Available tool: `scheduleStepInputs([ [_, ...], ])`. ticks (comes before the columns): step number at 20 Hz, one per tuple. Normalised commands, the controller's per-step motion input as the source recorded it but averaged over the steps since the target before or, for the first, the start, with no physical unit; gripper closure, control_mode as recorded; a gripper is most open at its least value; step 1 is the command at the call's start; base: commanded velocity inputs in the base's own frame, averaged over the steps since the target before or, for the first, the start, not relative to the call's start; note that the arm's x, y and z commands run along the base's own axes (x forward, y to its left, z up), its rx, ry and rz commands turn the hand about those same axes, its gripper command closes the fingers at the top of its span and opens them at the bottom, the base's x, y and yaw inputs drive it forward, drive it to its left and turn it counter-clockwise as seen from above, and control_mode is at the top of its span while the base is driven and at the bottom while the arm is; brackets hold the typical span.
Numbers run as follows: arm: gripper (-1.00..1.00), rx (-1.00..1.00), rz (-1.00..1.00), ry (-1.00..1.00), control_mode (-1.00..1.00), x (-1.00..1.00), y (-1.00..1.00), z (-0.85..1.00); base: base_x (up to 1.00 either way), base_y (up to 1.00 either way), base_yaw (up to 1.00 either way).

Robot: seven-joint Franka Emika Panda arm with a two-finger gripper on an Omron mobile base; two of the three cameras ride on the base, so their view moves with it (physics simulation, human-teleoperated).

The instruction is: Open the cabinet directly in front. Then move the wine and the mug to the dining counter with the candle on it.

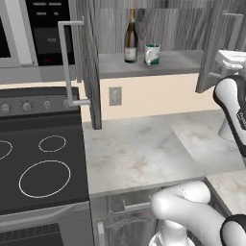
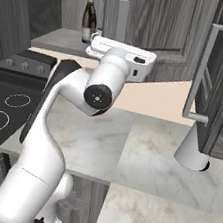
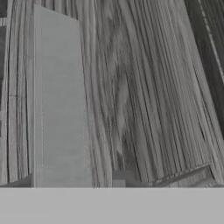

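Beside the wine [image 1: 130, 36] on the open cabinet [image 1: 89, 72] shelf stands the mug [image 1: 152, 54], the left door swung wide and the right one partly open so the shelf can be reached. Right of the wine, the arm rises bent, hand level toward the cabinet; whether the jaws are spread, I cannot tell.

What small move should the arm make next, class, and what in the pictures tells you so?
Probably draw back from the right cabinet door. Its wood grain fills the hand view, and the wine and mug stand side by side on the shelf, untouched.
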Motion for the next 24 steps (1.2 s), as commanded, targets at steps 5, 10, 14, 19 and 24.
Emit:
scheduleStepInputs([
  [5, -1.00, 0.00, -0.04, 0.00, -1.00, -0.34, -0.58, 0.00, 0.00, 0.00, 0.00],
  [10, -1.00, 0.02, 0.00, 0.00, -1.00, -0.36, -0.21, 0.05, 0.00, 0.00, 0.00],
  [14, -1.00, 0.03, 0.00, -0.01, -1.00, -1.00, -0.62, 0.07, 0.00, 0.00, 0.00],
  [19, -1.00, 0.00, 0.00, 0.00, -1.00, -1.00, -0.28, -0.02, 0.00, 0.00, 0.00],
  [24, -1.00, -0.22, 0.06, 0.12, -1.00, -1.00, 0.76, -0.36, 0.00, 0.00, 0.00],
])
